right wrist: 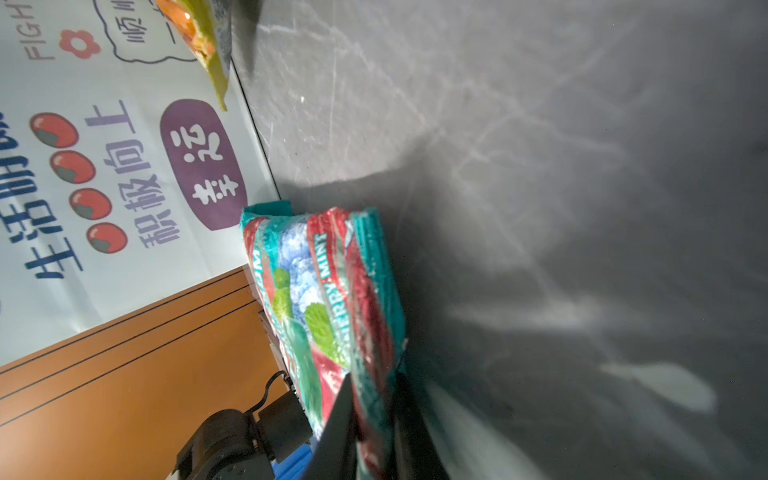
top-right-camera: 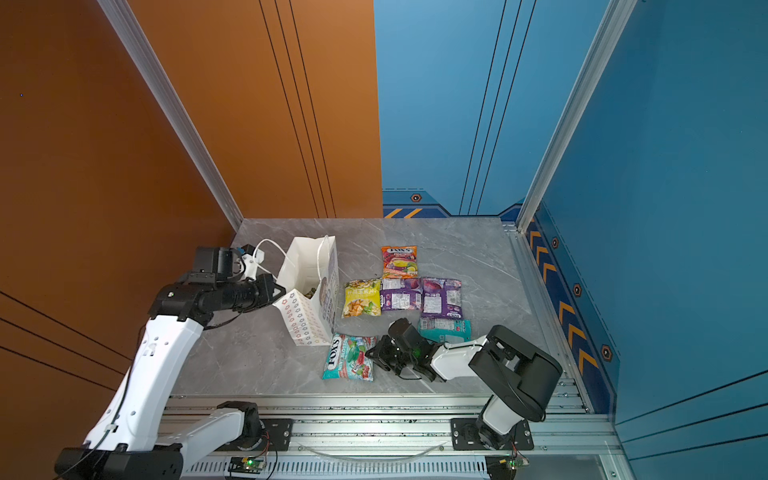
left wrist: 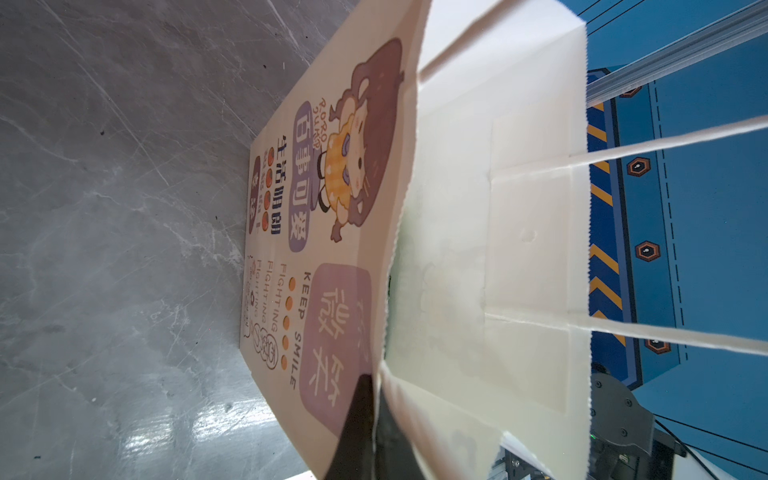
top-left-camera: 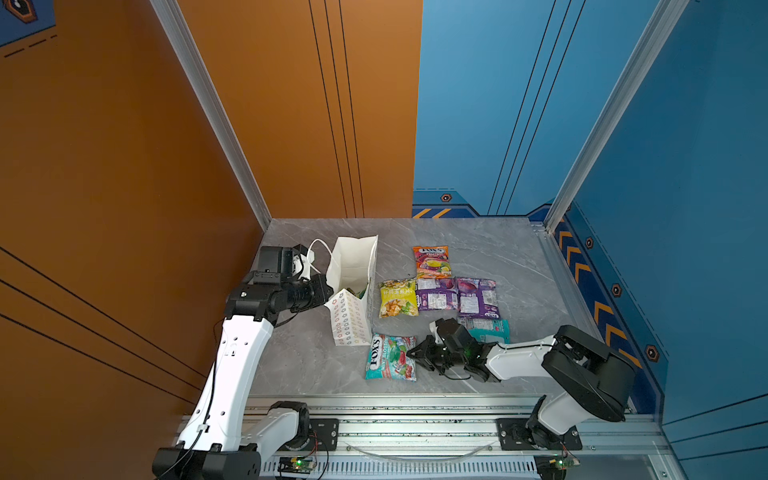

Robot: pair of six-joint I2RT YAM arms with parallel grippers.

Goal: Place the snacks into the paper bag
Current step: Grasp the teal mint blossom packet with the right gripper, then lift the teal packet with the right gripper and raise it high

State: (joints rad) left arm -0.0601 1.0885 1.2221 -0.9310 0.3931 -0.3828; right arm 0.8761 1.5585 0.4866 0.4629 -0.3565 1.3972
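White paper bag (top-left-camera: pixel 353 286) stands at the left of the grey marble table (top-left-camera: pixel 478 237), its mouth held wide by the left gripper (left wrist: pixel 372 419), jaws clenched on the rim. Just right of its foot lies the teal FOX'S mint packet (top-left-camera: pixel 390 358), and the right gripper (right wrist: pixel 374 415) has its jaws closed on that packet's near edge. The step in hand is the pick-up; next, I judge, comes a lift and a carry over the bag's rim. Further right lie the yellow packet (top-left-camera: pixel 398 298), two purple packets (top-left-camera: pixel 457 296), the orange packet (top-left-camera: pixel 431 261) and another teal packet (top-left-camera: pixel 490 329); none blocks the path.
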